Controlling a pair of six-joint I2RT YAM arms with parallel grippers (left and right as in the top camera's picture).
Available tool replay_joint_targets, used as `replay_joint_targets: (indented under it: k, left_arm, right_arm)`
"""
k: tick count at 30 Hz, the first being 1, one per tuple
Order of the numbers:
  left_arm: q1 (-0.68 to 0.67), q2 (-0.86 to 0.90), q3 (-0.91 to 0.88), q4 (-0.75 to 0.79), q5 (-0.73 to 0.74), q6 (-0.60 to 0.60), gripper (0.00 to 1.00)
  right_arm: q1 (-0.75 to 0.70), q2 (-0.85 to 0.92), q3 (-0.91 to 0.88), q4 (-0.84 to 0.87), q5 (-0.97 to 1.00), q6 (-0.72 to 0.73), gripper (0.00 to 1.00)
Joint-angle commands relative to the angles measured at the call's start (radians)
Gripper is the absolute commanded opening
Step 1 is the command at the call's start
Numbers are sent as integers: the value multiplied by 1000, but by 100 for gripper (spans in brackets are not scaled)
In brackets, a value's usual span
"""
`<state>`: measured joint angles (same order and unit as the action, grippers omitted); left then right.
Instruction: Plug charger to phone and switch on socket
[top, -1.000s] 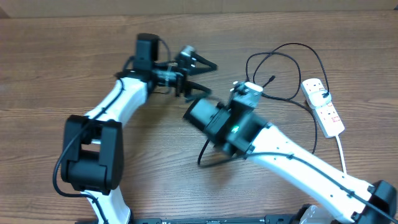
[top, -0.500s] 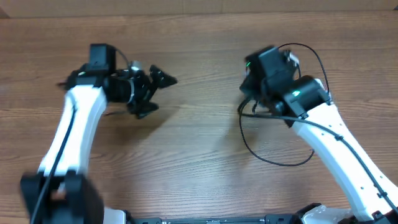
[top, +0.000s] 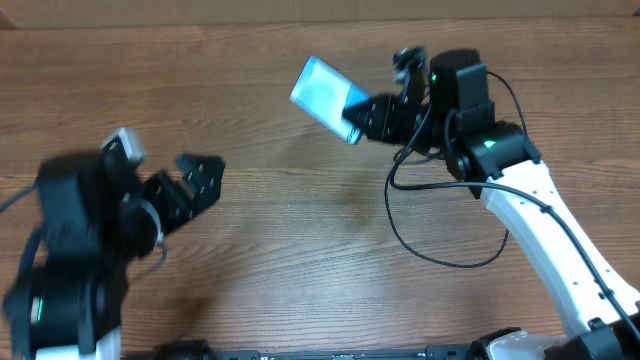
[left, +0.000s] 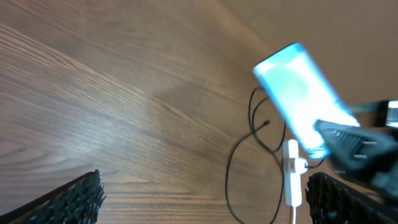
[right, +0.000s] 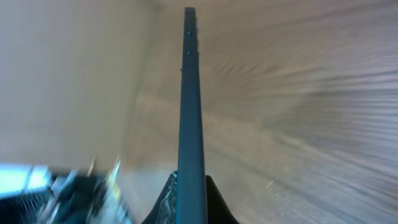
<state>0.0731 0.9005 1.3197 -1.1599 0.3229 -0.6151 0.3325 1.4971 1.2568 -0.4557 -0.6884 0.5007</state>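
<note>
The right gripper (top: 362, 118), pinching the phone (top: 322, 92) at its four-o'clock end, should hold it steady while the spread left gripper (top: 195, 185) fetches the cable (top: 455, 264).

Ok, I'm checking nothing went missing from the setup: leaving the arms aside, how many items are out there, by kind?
phone: 1
black charger cable: 1
white power strip: 1
Total: 3

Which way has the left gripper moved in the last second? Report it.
Yes. In the overhead view the left gripper has swung left and away from the table's far edge, toward the near side.
</note>
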Motion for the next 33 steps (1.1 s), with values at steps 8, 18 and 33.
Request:
replay_joint_targets:
  k: [8,18,33]
  left_arm:
    - [6,-172,3,-116,-124,-125,100]
    - [6,-166,-275,175,222,-208,100]
    - [-35,56,-736,989,589,-683,85]
  right_arm:
    - [-99,-2,-296,226,-522,-102,4]
    - [-98,-2,-314,224,-581,-72,4]
    - [-57,-2,-314,410,-155,602,4]
